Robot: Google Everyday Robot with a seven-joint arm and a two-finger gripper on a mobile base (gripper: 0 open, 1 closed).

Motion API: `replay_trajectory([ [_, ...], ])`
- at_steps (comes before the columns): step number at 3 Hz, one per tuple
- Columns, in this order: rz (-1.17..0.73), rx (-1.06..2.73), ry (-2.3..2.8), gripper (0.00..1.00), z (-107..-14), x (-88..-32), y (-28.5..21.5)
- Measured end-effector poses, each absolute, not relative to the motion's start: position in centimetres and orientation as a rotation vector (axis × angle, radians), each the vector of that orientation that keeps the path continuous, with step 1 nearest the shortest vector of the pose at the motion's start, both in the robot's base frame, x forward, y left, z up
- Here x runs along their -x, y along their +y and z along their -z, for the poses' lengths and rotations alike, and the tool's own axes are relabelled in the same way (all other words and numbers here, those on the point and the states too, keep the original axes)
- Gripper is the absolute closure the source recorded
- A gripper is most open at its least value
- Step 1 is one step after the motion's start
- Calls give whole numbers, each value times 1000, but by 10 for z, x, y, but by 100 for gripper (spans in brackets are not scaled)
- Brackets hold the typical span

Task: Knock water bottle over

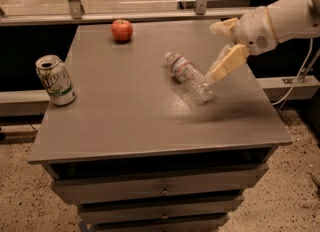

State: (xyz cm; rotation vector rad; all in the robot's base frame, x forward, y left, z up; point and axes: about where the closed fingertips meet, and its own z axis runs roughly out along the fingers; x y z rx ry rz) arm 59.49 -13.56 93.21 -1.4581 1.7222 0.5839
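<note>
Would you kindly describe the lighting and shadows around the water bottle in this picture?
Camera view: dim, even light on the grey table; a soft shadow spreads on it below the gripper, which hangs open close beside the water bottle; the bottle's clear body nearly melts into the tabletop; a faint highlight sits on the apple.

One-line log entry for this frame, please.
water bottle: on its side | gripper: open, holding nothing, right of bottle's base | soda can: upright, far left | apple: behind bottle | task: looks done

Arm exterior
White, rounded shell with a small dotted patch; the gripper point(215, 51), above the table's point(150, 126) right side, has two tan fingers point(228, 62) set apart.
</note>
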Motion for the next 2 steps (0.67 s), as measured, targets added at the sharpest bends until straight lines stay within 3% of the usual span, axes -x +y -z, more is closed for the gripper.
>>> replay_trajectory([
  [2, -541, 1524, 1796, 0, -926, -561, -221],
])
